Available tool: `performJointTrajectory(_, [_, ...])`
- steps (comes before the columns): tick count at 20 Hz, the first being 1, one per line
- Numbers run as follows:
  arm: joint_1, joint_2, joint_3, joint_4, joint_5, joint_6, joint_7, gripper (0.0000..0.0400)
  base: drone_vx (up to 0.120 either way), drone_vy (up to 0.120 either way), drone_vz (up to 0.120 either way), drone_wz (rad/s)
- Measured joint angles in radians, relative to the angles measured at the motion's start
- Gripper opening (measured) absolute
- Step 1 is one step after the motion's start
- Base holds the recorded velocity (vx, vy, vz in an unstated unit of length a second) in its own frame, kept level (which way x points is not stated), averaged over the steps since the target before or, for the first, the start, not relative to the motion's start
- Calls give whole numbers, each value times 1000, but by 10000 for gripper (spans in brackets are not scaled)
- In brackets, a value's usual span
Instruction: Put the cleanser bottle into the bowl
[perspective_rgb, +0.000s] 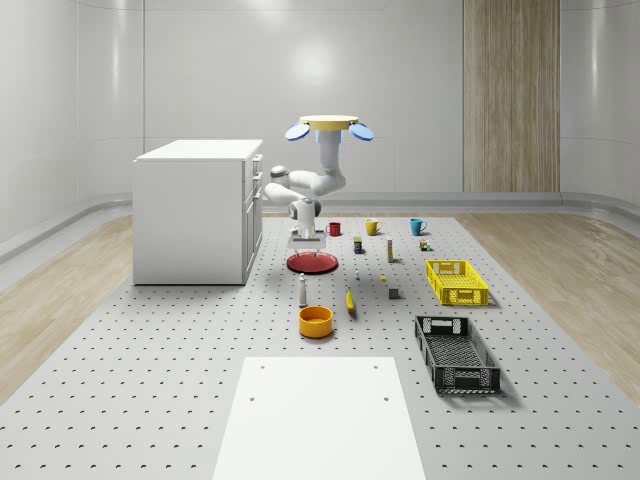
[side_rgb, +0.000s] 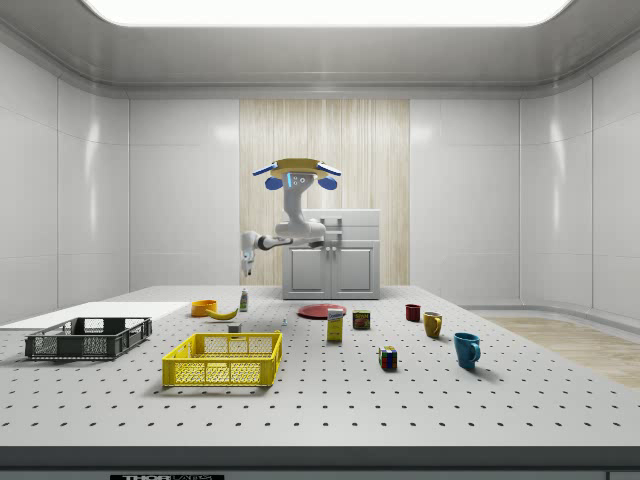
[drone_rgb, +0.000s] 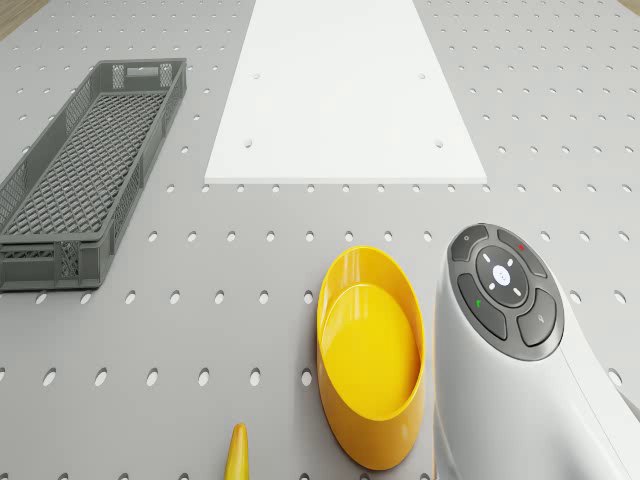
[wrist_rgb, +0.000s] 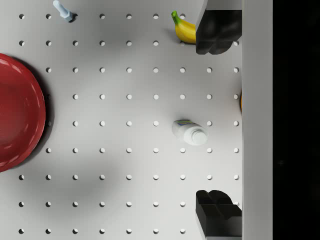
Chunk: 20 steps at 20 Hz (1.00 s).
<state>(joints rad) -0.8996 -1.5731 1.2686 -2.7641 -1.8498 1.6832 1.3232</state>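
The cleanser bottle (perspective_rgb: 302, 290) is a small white bottle standing upright on the perforated table, just beyond the orange-yellow bowl (perspective_rgb: 315, 321). In the wrist view the bottle (wrist_rgb: 190, 132) lies well below my open gripper (wrist_rgb: 217, 122), slightly off the line between the two black fingers (wrist_rgb: 217, 35). The gripper (perspective_rgb: 308, 238) hangs in the air above the table, between the red plate and the bottle, holding nothing. The drone (perspective_rgb: 330, 125) hovers high over the red plate (perspective_rgb: 312, 262). From the drone, the bowl (drone_rgb: 370, 355) appears empty beside the arm (drone_rgb: 500, 330). The side view has the bottle (side_rgb: 243, 299) under the gripper (side_rgb: 247, 265).
A banana (perspective_rgb: 350, 300) lies right of the bottle. A yellow crate (perspective_rgb: 456, 281) and a black crate (perspective_rgb: 456, 352) sit on the whole-scene view's right. A white cabinet (perspective_rgb: 198, 210) stands at the left, mugs (perspective_rgb: 372, 227) at the back, a white sheet (perspective_rgb: 320, 415) in front.
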Motion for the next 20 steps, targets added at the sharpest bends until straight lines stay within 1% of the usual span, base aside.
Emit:
performJointTrajectory(5, [-13,0,-65,26,-58,32,-4,400,0,0,-8,0])
performJointTrajectory(10, [-26,3,-112,48,-100,54,-5,400,0,0,-120,0])
performJointTrajectory(12, [-29,4,-121,52,-108,59,-5,400,40,0,0,0])
performJointTrajectory(15, [-31,5,-130,57,-116,63,-5,400,120,0,0,0])
performJointTrajectory(20, [-27,5,-134,64,-118,67,-16,400,0,0,0,0])
